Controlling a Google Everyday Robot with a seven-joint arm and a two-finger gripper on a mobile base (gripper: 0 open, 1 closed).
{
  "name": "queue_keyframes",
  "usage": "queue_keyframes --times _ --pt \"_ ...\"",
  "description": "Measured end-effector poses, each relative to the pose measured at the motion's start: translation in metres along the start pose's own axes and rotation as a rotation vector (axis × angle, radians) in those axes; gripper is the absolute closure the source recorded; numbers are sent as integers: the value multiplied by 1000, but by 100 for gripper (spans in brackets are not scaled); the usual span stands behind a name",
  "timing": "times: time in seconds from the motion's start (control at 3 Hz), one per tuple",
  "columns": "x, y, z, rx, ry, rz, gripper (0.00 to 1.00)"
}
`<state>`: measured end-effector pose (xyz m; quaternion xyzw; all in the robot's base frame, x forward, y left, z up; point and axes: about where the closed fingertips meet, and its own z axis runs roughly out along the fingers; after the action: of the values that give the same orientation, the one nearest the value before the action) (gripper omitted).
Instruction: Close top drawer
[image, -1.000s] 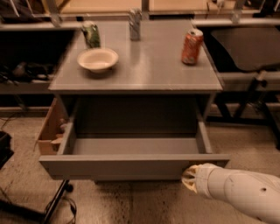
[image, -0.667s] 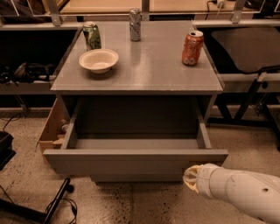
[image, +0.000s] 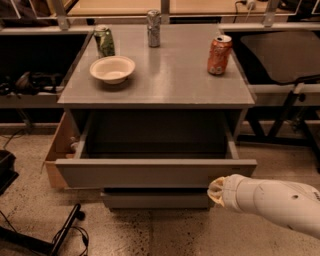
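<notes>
**Drawer part-way in, gripper at its front**

The top drawer (image: 150, 173) stands open, pulled out of the cabinet (image: 165, 82) toward 6 o'clock, with its grey box bare to view. It is less far out than a second ago: the front panel lies higher in the view and nearer the cabinet's face, and less of the drawer floor shows. A lower drawer front (image: 155, 200) now shows under the panel.

The gripper (image: 216, 191) is at 5 o'clock in the view, on the end of the white arm that comes in from the 4 o'clock edge. Its tan tip meets the lower edge of the panel near the right-hand corner and seems to touch it. It has moved toward 12 o'clock along with the panel since the earlier views. It is clenched.

On the cabinet top nothing has shifted:
- a bowl (image: 112, 68) at 9 o'clock
- a green can (image: 104, 41) at 10 o'clock
- a silver can (image: 154, 28) at 12 o'clock
- an orange can (image: 219, 54) at 2 o'clock

A cardboard box (image: 54, 156) stands on the floor just beside the cabinet, at 9 o'clock from the drawer.
</notes>
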<state>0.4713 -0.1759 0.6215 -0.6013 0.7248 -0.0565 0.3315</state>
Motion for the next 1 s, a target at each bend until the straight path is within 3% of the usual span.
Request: queue_keyframes --times 0.33,0.67,1.0 --pt "-7 -35 20 3 -14 -4 100" --pt "-8 -40 24 2 -16 -4 100" --pt "-14 -73 46 -1 -25 -2 100"
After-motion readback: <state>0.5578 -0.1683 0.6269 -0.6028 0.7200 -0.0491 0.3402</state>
